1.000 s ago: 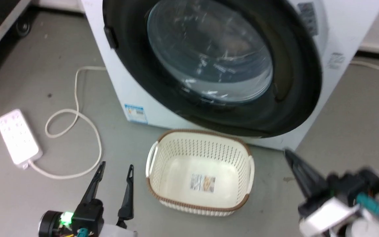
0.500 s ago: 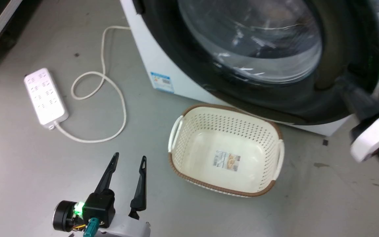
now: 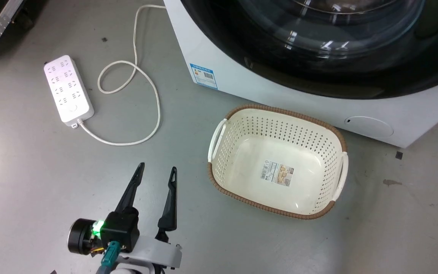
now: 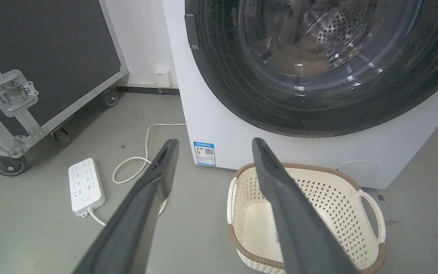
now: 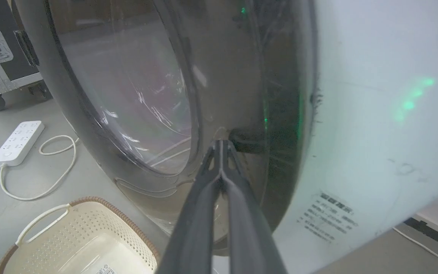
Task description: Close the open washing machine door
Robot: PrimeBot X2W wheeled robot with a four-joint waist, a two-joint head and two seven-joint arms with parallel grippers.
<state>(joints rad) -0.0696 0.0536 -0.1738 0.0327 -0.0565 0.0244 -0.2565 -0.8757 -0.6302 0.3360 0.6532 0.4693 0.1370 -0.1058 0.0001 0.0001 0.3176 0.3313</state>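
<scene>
Looking down from the head camera, a grey floor (image 3: 32,171) runs up to a white front-loading washer (image 3: 238,82) at the far right. The washing machine door (image 3: 318,78), a large round glossy black ring around a bulging clear glass bowl, covers most of the washer's front and lies flat against the white panel. In the left wrist view the perforated steel drum (image 4: 329,30) shows through the glass.

The left gripper (image 3: 157,171) hangs low over the near left floor. Its two long dark fingers are spread wide with nothing between them, well apart from the washer.

In the right wrist view, the right gripper (image 5: 221,146) has its fingers pressed together, holding nothing. The tips are at the right side of the door's black rim, just beside a dark recess (image 5: 247,135). Whether they touch the rim cannot be told. A soft green glow (image 5: 413,97) falls on the white panel to the right.

A cream perforated laundry basket (image 3: 280,111) with a brown woven rim stands on the floor just near of the washer. A white power strip (image 3: 68,89) lies to the left, and its white cable (image 3: 135,34) loops towards the washer. A blue sticker (image 3: 203,75) marks the washer's lower left corner, and a round cover (image 3: 369,126) sits at its lower right. A black flight case (image 4: 32,57) on castors stands at the far left.
</scene>
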